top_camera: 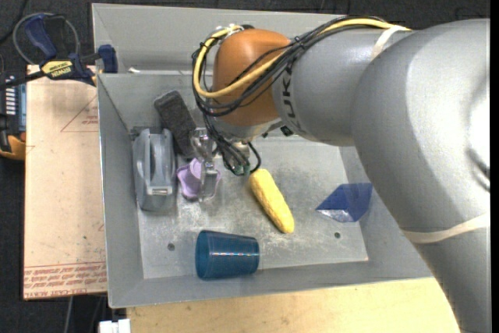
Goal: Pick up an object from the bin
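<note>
Lying just beside the fingers (209, 180) is a purple piece (189, 180); their gap cannot be told.

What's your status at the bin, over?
Hand down, right beside small purple piece. Grey tool close on its left, black block behind. Yellow corn cob and blue cup lie apart.

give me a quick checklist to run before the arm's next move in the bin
1. The gripper is down in the bin beside the small purple thing: ok.
2. Hold on the small purple thing: cannot tell.
3. Room on its left, where the grey stapler-like thing lies close: not ok.
4. The yellow corn cob lies apart from the gripper: ok.
5. The blue cup, on its side, lies apart near the front wall: ok.
</note>
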Robot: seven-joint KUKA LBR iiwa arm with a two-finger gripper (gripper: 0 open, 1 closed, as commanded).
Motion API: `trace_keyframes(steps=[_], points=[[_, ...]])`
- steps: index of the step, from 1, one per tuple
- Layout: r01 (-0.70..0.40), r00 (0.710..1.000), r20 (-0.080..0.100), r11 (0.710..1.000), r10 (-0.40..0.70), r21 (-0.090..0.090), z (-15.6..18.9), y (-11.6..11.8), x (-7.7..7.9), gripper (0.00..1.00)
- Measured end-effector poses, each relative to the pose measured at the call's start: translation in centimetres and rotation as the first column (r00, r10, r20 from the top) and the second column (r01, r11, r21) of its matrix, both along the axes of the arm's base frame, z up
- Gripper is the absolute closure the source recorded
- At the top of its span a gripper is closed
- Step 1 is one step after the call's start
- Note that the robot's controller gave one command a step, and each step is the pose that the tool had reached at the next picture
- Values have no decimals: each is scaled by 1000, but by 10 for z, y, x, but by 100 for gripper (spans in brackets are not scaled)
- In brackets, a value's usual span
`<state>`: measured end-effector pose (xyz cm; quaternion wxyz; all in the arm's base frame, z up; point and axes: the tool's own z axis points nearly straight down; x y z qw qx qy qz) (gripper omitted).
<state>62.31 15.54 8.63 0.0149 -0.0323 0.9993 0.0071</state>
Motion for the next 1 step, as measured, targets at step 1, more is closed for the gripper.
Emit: trace_keyframes(steps=[1], points=[[0, 1000, -5, 1000, 0, -2, 30, 0, -3, 100]])
